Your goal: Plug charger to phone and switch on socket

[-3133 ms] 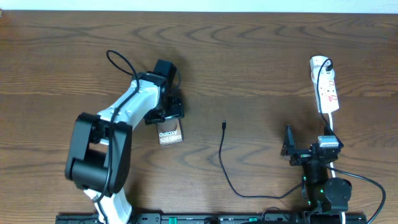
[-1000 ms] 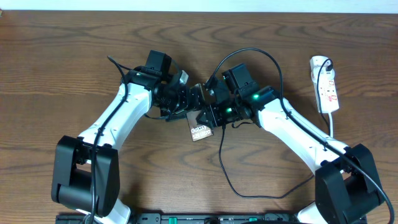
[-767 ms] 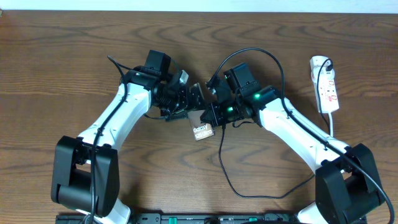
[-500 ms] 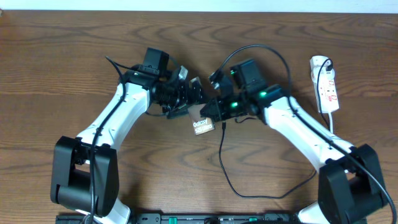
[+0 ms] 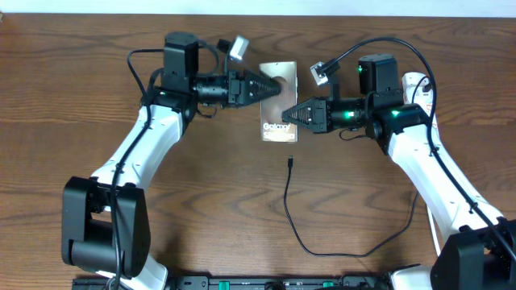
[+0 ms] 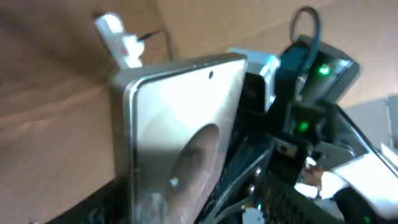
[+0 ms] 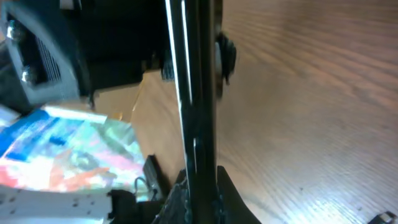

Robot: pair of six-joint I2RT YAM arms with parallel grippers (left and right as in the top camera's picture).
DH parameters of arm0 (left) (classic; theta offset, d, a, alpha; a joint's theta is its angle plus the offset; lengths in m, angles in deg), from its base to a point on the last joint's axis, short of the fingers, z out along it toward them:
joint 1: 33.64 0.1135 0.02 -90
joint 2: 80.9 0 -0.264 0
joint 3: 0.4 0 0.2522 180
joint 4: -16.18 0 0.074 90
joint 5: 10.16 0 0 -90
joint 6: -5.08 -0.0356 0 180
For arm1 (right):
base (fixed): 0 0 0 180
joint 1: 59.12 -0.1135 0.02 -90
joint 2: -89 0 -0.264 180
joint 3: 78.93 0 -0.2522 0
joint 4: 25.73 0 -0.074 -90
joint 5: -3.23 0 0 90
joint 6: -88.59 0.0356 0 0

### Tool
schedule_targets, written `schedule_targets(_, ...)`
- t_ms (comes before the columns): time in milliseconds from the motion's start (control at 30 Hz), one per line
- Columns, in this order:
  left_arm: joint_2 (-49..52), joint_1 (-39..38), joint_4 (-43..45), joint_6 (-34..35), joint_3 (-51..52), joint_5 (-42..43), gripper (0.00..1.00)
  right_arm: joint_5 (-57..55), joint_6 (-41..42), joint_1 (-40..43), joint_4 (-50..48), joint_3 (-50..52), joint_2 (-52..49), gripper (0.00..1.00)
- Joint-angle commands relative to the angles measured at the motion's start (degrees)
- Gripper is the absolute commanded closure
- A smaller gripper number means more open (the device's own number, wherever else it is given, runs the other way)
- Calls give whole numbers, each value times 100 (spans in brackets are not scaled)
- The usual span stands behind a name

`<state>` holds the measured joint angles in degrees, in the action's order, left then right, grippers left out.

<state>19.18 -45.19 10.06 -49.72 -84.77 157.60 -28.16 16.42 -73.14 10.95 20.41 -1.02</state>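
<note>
The phone (image 5: 280, 95) is held up above the table's far middle, its "Galaxy" text toward me. My right gripper (image 5: 293, 114) comes in from the right and is shut on its lower edge. In the right wrist view the phone (image 7: 196, 93) stands edge-on, pinched between the fingers (image 7: 186, 198). My left gripper (image 5: 272, 87) reaches the phone's upper left part; the left wrist view shows the phone (image 6: 180, 112) close up with the jaws blurred. The charger tip (image 5: 290, 162) lies free on the wood below the phone. The socket (image 5: 416, 81) is mostly behind my right arm.
The charger cable (image 5: 300, 234) curves down toward the front edge and runs off to the right. The socket (image 6: 117, 38) shows far off in the left wrist view. Bare wooden table (image 5: 81, 121) lies to the left and at the front.
Both arms have carried the phone from the table's middle up and toward the far edge, turning it. The right gripper has closed on it. The charger has stayed put.
</note>
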Motion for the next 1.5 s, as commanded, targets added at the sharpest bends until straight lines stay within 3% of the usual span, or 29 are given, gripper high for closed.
schedule_targets(0,-142,-98,476,717,-72,887,38,304,48,-98,-160,-61,42,99)
schedule_targets(200,-142,-304,691,737,-72,1226,45,306,404,-96,-732,-61,42,99)
schedule_targets(400,-142,-457,688,732,-72,1226,65,310,660,-92,-920,-61,42,99)
schedule_targets(533,-142,-461,688,732,-72,1226,68,308,754,-31,-922,-61,42,99)
schedule_targets(667,-142,-459,688,732,-72,1224,89,310,807,28,-896,-61,42,98)
schedule_targets(733,-142,-448,688,730,-72,1217,92,378,774,33,-848,-61,42,90)
schedule_targets(800,-140,-448,686,706,-72,1150,92,612,551,33,-844,-61,42,72)
schedule_targets(867,-140,-448,684,638,-70,1080,93,896,284,52,-833,-61,42,61)
schedule_targets(900,-138,-448,675,466,-70,1014,93,990,170,105,-767,-61,44,48)
schedule_targets(1033,-138,-448,568,94,-33,730,93,791,-245,323,-411,-61,44,36)
schedule_targets(1200,-138,-450,-828,-815,142,-769,92,551,-1056,730,417,-61,44,15)
schedule_targets(1367,-136,-487,-3106,-1582,177,-4026,92,-859,-1237,955,1539,-59,42,11)
schedule_targets(1467,-136,-577,-3814,-1786,177,-5665,93,-2400,-1235,861,2295,-59,39,11)
